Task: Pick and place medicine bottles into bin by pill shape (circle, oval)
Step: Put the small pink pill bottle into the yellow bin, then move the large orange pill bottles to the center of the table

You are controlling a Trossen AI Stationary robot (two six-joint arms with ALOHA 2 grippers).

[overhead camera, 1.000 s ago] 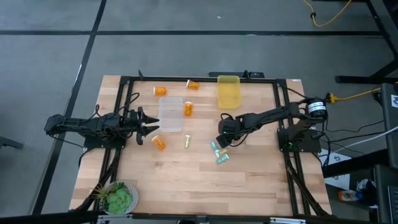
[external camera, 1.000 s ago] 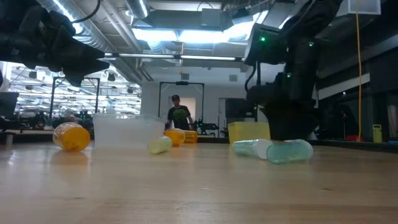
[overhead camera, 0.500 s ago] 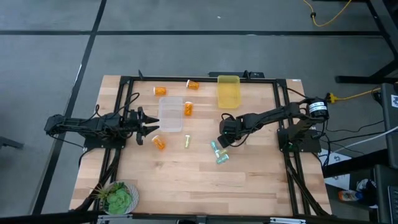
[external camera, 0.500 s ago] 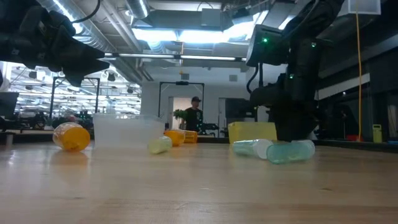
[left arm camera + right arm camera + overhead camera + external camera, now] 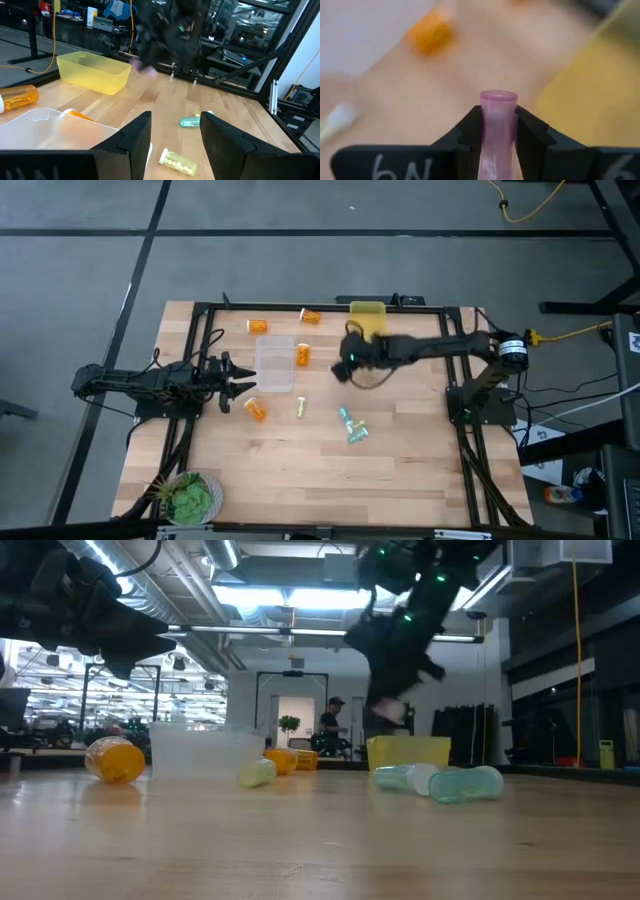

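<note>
Right gripper [image 5: 498, 134] pinching a slim lilac translucent medicine bottle [image 5: 497, 130], raised above the wooden table [image 5: 400, 470].

In the overhead frame's upper centre, beside the yellow plastic bin [image 5: 368, 309]; left gripper [image 5: 243, 377] spread, mid-left.

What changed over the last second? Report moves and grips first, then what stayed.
The right gripper closed on a lilac bottle, lifted it from beside the teal bottles and swung toward the yellow bin. The left gripper, clear bin and orange bottles stayed put.
</note>
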